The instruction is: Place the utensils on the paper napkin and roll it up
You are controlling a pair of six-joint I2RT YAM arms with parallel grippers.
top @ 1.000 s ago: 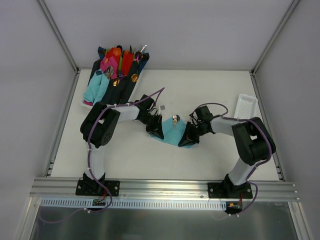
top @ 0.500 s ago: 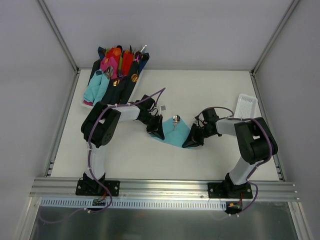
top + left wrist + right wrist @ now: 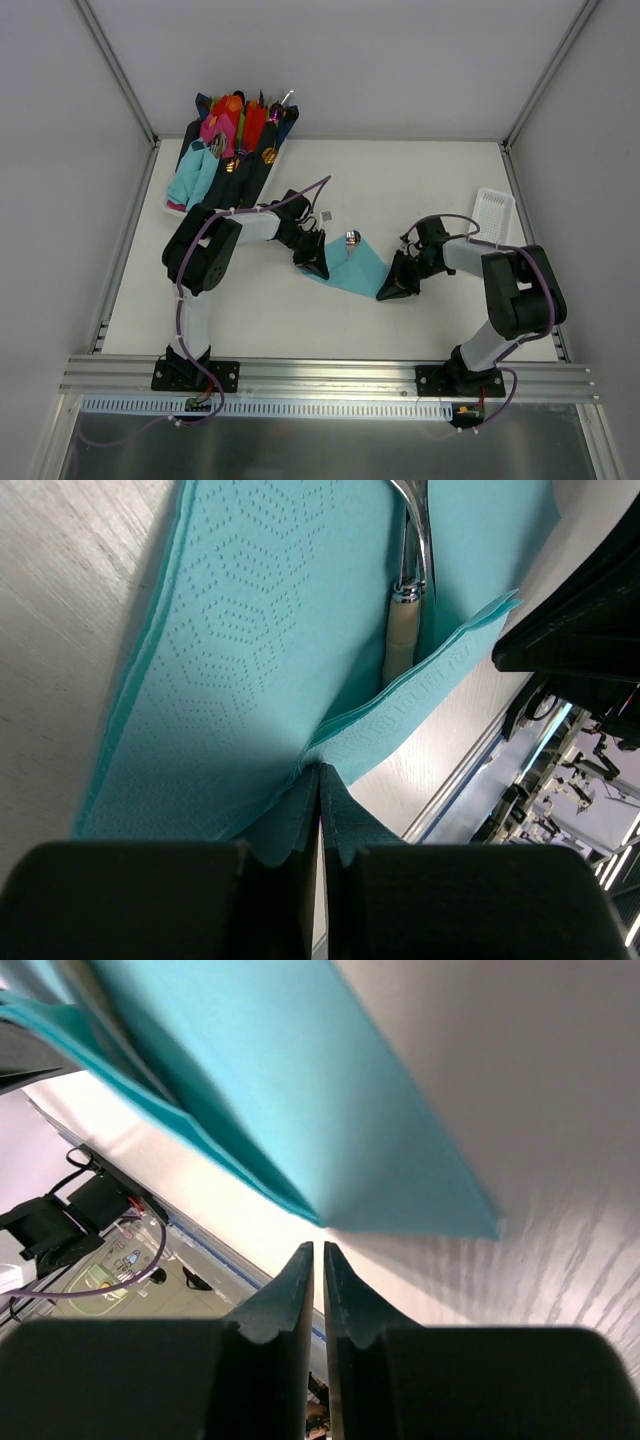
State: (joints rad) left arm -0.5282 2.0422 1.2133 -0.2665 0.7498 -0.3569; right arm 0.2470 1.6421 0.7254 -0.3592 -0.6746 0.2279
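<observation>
The teal paper napkin (image 3: 362,266) lies on the table between my two grippers. A silver utensil (image 3: 351,238) lies on its far edge; in the left wrist view the utensil (image 3: 412,570) rests in a fold of the napkin (image 3: 250,630). My left gripper (image 3: 314,264) is shut on the napkin's left edge, pinching the paper at its tips (image 3: 320,770). My right gripper (image 3: 393,291) is shut and empty, its tips (image 3: 318,1247) just off the napkin's near right corner (image 3: 300,1090), apart from the paper.
A tray (image 3: 176,205) at the back left holds pink, red, navy and teal napkin bundles with gold cutlery. A white basket (image 3: 493,213) stands at the right edge. A small grey square (image 3: 325,214) lies behind the left gripper.
My right gripper has drawn back to the right, off the napkin. The napkin's right side now lies spread out flatter and further right. The left gripper has stayed put.
</observation>
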